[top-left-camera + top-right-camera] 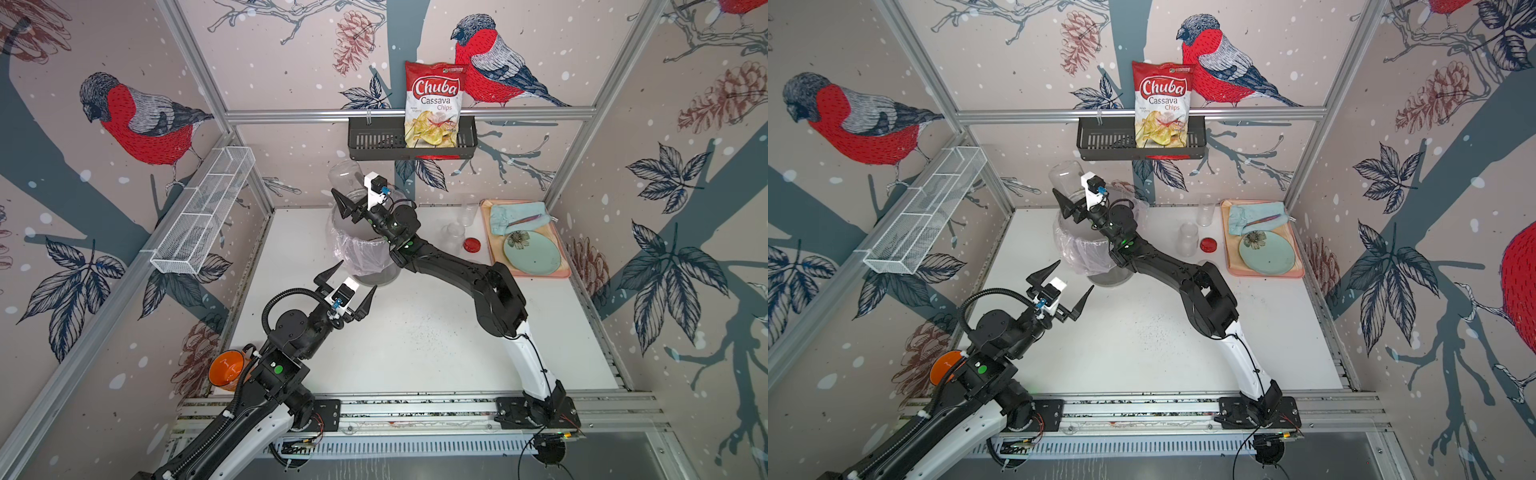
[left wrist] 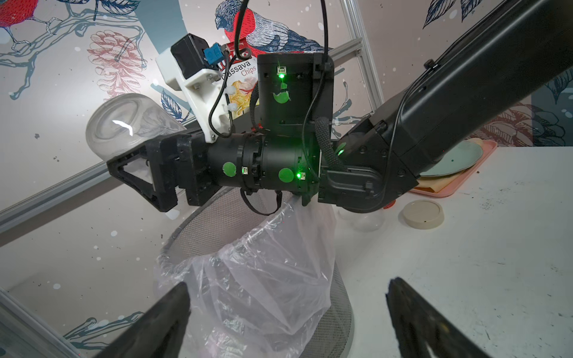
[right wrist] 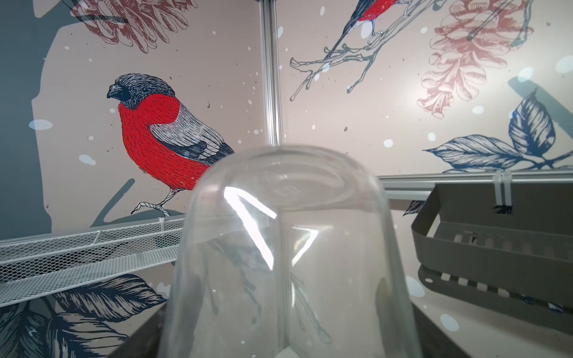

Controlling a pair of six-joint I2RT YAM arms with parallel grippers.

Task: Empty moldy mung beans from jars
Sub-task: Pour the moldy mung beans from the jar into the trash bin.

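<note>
My right gripper (image 1: 345, 199) is shut on a clear, lidless jar (image 1: 345, 174), held bottom-up over the grey mesh bin (image 1: 376, 277) with its clear liner. That jar (image 3: 285, 248) fills the right wrist view, and its walls look empty. No mung beans show in any view; the bin's inside is hidden by the arm and liner. Two more clear jars (image 1: 455, 235) (image 1: 469, 212) stand lidless near the pink tray. A red lid (image 1: 472, 245) and a beige lid (image 2: 423, 214) lie on the table beside them. My left gripper (image 1: 358, 275) hangs open and empty by the bin's near side.
A pink tray (image 1: 523, 272) at the right carries a green plate and a blue cloth. An orange cup (image 1: 226, 370) sits behind my left arm at the table's near-left corner. On the walls hang a black basket (image 1: 365, 141) with a chips bag and a white wire basket (image 1: 208, 208).
</note>
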